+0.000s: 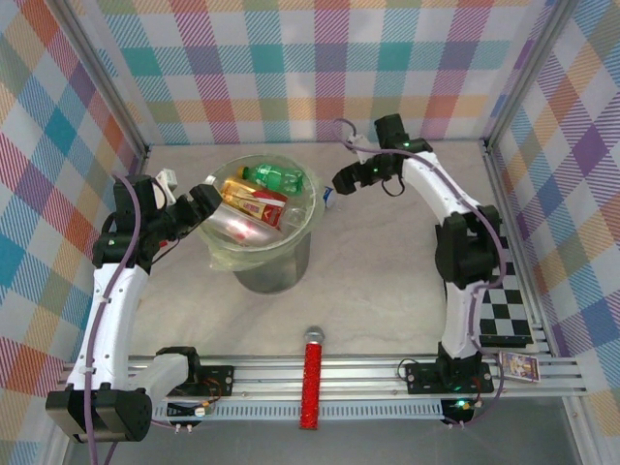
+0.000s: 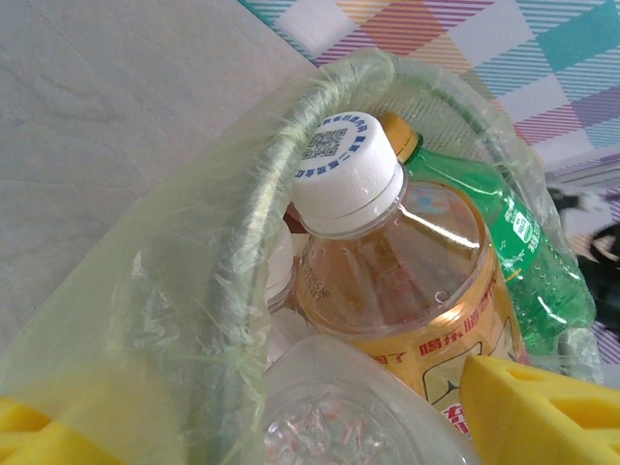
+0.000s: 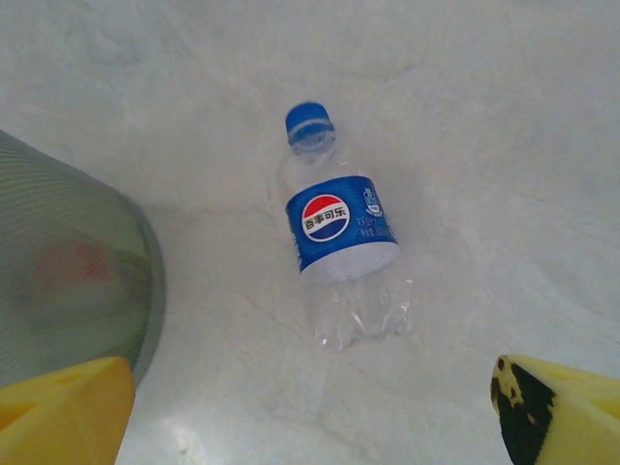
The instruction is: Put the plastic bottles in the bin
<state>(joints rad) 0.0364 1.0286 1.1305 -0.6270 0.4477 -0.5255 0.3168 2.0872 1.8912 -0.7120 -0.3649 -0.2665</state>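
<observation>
- One blue-label bottle (image 3: 341,242) lies right of the bin (image 1: 276,276), under the right gripper (image 3: 315,407); jaws spread; long axis crossing them;
- left gripper (image 1: 201,205) over the bin; jaws: I cannot tell.

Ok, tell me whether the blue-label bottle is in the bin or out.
Out. The bottle lies on its side on the table beside the bin, below the open right gripper.

Overhead, close wrist views; common bin (image 1: 274,275)
</observation>
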